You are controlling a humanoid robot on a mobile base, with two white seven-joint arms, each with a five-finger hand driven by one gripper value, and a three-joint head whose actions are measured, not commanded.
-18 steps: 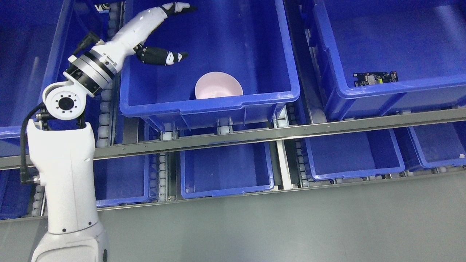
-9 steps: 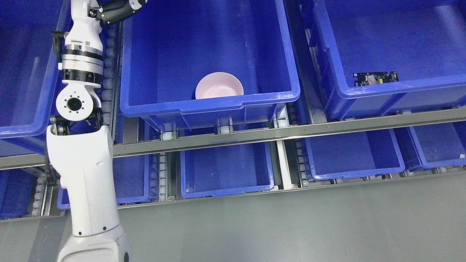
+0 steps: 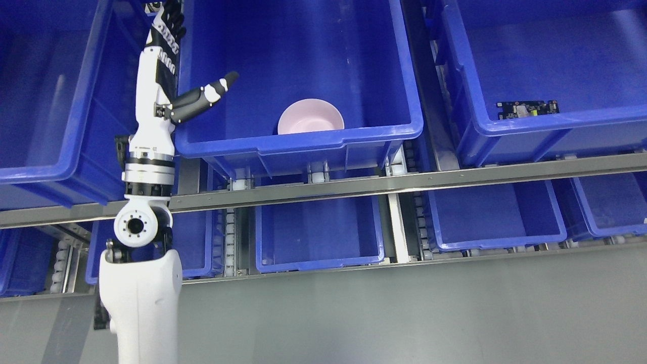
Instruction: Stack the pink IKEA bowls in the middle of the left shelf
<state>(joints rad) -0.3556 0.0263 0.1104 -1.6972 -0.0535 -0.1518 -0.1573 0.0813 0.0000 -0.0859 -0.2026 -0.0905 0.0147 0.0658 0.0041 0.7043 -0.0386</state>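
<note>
My left hand (image 3: 174, 76) hangs spread and empty; the pink bowl (image 3: 311, 117) looks rigid, probably slick plastic, so I'd pinch its rim.

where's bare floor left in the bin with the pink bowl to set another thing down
Most of the middle blue bin is bare: the whole floor behind the pink bowl up to the back, and the strips to its left and right. The bowl sits tight against the front wall. The left hand, open, reaches over the bin's left rim, so that edge is crowded.
</note>
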